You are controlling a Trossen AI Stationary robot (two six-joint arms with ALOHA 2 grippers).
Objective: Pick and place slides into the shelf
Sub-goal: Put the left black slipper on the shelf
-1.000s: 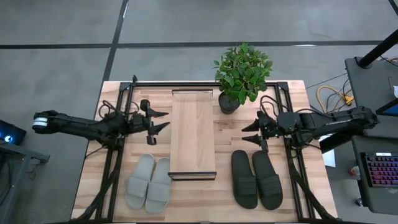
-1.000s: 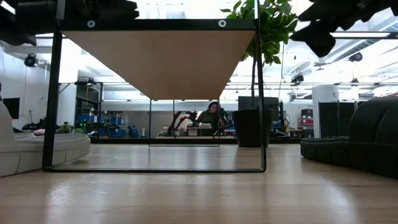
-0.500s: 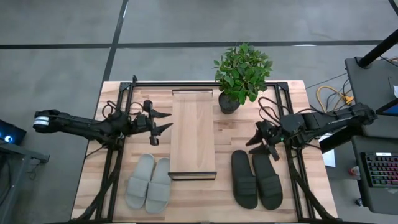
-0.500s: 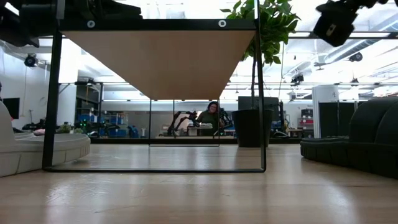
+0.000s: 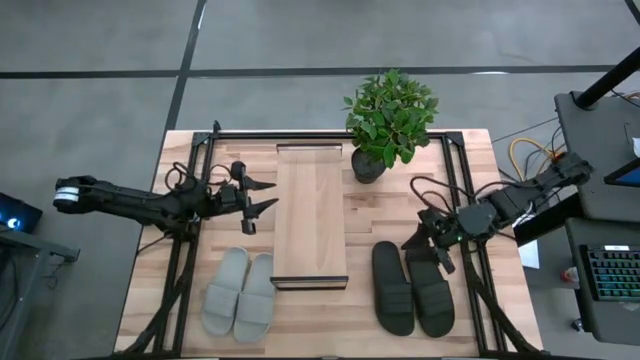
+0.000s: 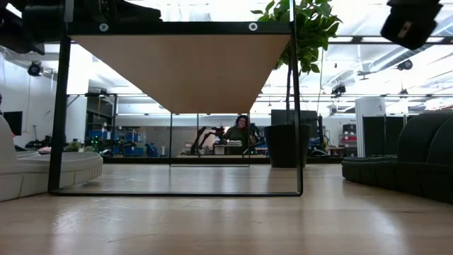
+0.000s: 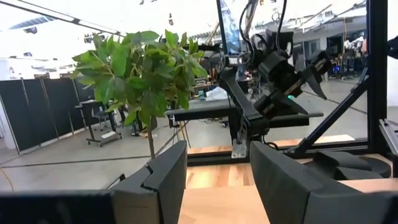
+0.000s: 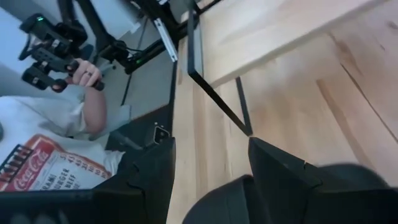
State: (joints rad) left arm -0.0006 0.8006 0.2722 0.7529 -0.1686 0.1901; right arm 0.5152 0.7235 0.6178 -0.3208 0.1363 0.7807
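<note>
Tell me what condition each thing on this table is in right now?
Pale grey rubber slides: paired side by side on the table, untouched.
Black rubber slides: paired on the table, not gripped.
Long light wooden shelf: top bare.
Green potted plant: upright.
Left hand: open, empty, beside the shelf.
Right hand: open, empty, over the black slides.

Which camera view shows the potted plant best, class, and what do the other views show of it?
The high view: the whole potted plant shows, standing beside the shelf. The low view gives its dark pot and some foliage, the left wrist view gives leaves and stem, and the right wrist view shows none of it.
</note>
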